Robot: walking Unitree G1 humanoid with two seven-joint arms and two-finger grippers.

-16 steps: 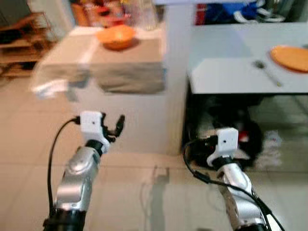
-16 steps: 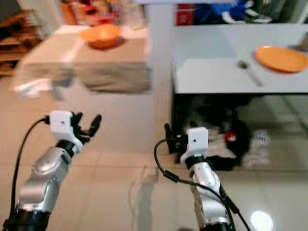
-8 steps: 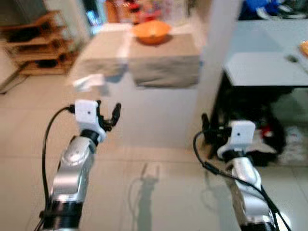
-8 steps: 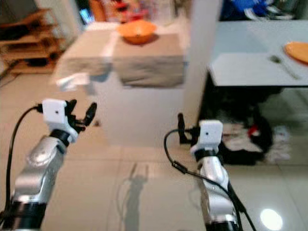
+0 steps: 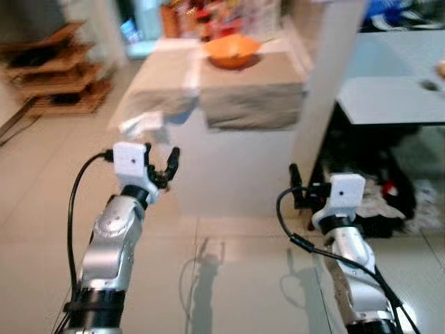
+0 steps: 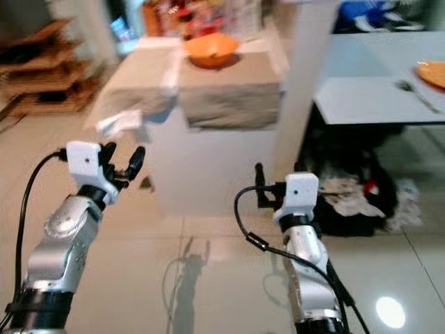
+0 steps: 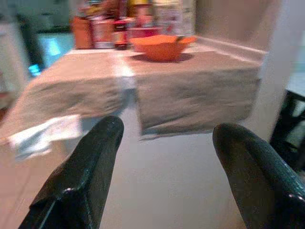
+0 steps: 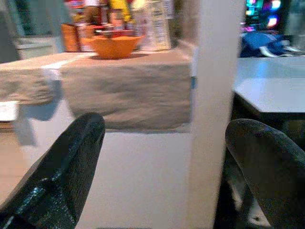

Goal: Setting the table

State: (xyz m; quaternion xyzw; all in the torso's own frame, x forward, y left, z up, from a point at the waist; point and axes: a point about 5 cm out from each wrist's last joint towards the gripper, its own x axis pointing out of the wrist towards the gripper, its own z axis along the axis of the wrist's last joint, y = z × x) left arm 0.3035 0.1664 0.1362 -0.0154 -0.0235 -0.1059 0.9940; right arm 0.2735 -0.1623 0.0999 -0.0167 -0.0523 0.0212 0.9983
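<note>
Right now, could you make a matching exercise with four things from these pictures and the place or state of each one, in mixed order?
Things:
1. orange bowl
2. left gripper
3. beige cloth
4. wooden shelf

Places or states:
A. draped over the counter's edge
B. open, raised before the counter
C. on the counter, on the cloth
D. on the floor, far left

Pairs: 1-C, 2-B, 3-A, 4-D

One orange bowl (image 5: 231,51) is seen on a cloth-covered counter (image 5: 250,87). One grey table (image 6: 375,97) is seen, bearing one orange plate (image 6: 432,72) and one spoon (image 6: 410,89). Two grippers are counted.
</note>
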